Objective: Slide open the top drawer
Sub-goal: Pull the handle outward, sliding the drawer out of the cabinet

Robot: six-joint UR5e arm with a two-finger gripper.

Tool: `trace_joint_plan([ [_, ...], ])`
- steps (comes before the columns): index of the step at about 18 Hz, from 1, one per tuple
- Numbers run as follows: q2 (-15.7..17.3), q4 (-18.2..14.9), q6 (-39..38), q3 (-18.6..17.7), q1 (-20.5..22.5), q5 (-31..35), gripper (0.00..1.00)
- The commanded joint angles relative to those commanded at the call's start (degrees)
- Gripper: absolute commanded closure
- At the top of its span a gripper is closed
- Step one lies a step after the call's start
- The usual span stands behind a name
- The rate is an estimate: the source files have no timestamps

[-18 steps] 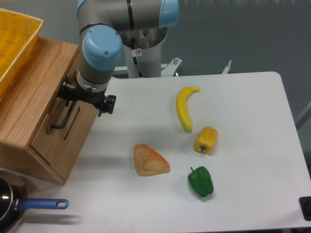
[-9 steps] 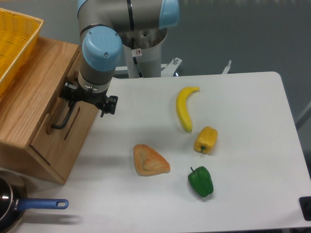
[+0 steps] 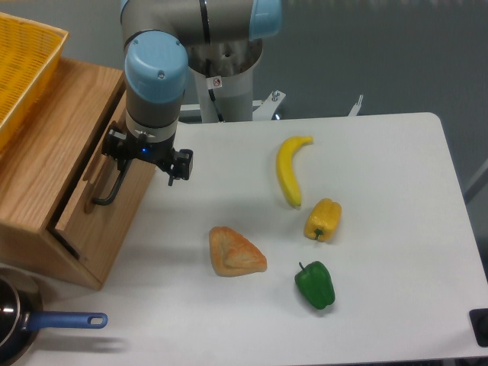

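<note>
The top drawer (image 3: 78, 200) is a light-oak panel in the wooden cabinet (image 3: 46, 152) at the left. It stands out a little from the cabinet, with a dark gap at its lower left edge. Its black bar handle (image 3: 107, 194) runs along the front panel. My gripper (image 3: 124, 162) sits at the upper end of the handle and is wide open. The fingers are mostly hidden under the wrist.
A yellow basket (image 3: 23, 61) rests on the cabinet top. On the white table (image 3: 396, 168) lie a banana (image 3: 290, 171), a yellow pepper (image 3: 323, 219), a green pepper (image 3: 316, 284) and a bread piece (image 3: 236, 252). A pan with a blue handle (image 3: 61, 321) is at the front left.
My gripper has moved right and toward the front with the handle. The top drawer has slid out a little from the cabinet, and a gap now shows.
</note>
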Motion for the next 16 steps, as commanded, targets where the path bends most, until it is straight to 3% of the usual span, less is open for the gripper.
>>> trace_joint_plan([
  [16, 0.00, 0.00, 3.52, 0.26, 0.00, 8.00, 0.00],
])
